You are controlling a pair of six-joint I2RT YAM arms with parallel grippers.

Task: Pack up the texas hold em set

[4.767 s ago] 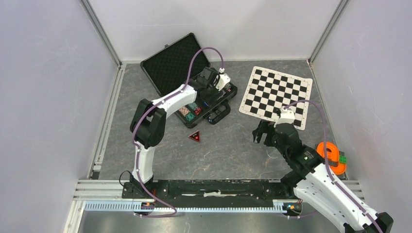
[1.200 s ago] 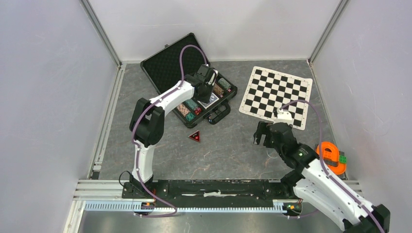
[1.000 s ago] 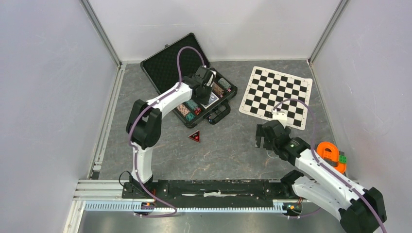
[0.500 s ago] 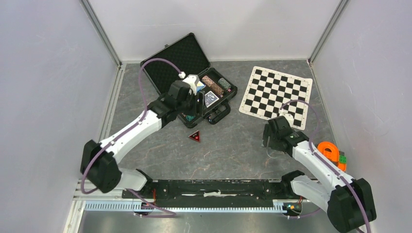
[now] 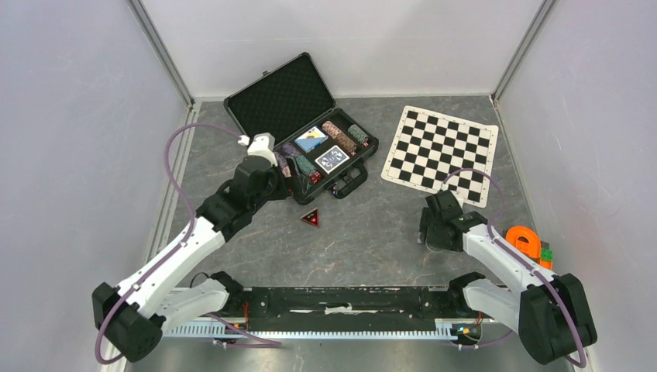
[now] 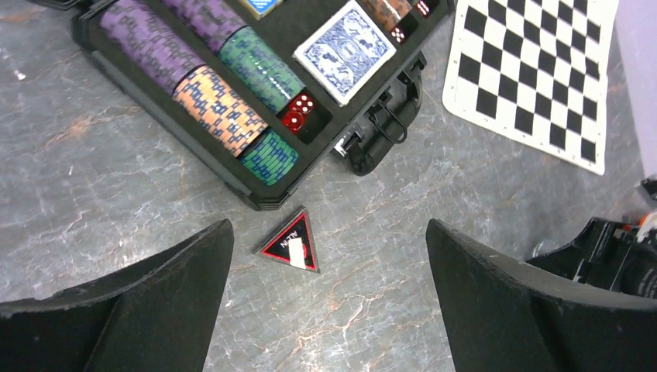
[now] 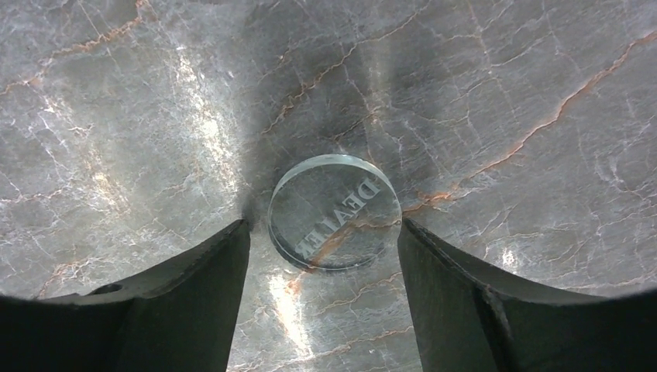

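Note:
The black briefcase (image 5: 280, 91) lies open at the back, its tray holding striped chip stacks (image 6: 217, 108), blue-backed card decks (image 6: 345, 50) and red dice (image 6: 298, 112). My left gripper (image 6: 327, 229) hangs open and empty high above the table, just in front of the case's left corner (image 5: 271, 184). A black-and-red triangular marker (image 6: 293, 243) lies on the table below it. My right gripper (image 7: 324, 226) is down at the table, jaws either side of a clear round "DEALER" button (image 7: 335, 211), with a small gap on the left side. The top view hides that button under the right gripper (image 5: 435, 232).
The black-and-white chess mat (image 5: 440, 151) lies at the back right, just beyond the right gripper. An orange plastic object (image 5: 527, 246) sits by the right wall. The case handle (image 6: 383, 128) sticks out toward the table's middle. The triangular marker (image 5: 311, 218) lies in front of the case.
My left arm pulled back out of the case toward the front left, its jaws opening wide. My right gripper dropped to the table and its jaws narrowed around the clear button.

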